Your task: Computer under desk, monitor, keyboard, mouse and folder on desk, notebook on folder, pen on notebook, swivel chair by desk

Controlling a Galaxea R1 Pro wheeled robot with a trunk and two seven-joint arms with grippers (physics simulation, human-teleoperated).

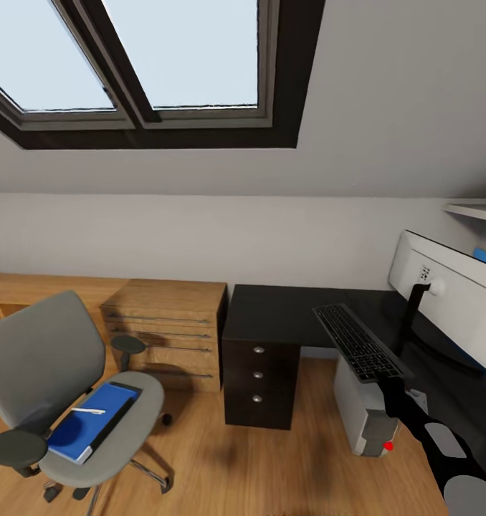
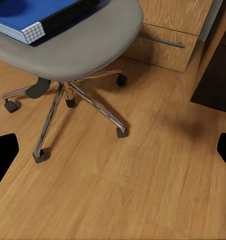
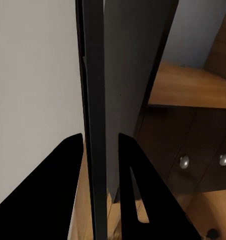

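The right arm reaches forward, its end effector (image 3: 100,185) clamped on the keyboard (image 1: 358,342) edge. The left end effector's fingers (image 2: 4,150) are spread wide.

1. One keyboard (image 1: 359,343), clamped between the right gripper's (image 3: 100,150) two fingers.
2. One monitor (image 1: 451,304), just beyond that gripper.
3. One computer (image 1: 365,412), below the held keyboard.
4. One desk (image 1: 286,312) with three round silver knobs (image 1: 258,350) on its drawer unit, ahead of the right gripper.
5. One swivel chair (image 1: 49,373), well away from the right gripper on the left arm's side.
6. One folder (image 1: 82,430) on the chair seat, one white pen (image 1: 87,411) lying on the stack.
7. One oak chest (image 1: 171,326) with four bar handles.
8. Two window panes (image 1: 178,50).
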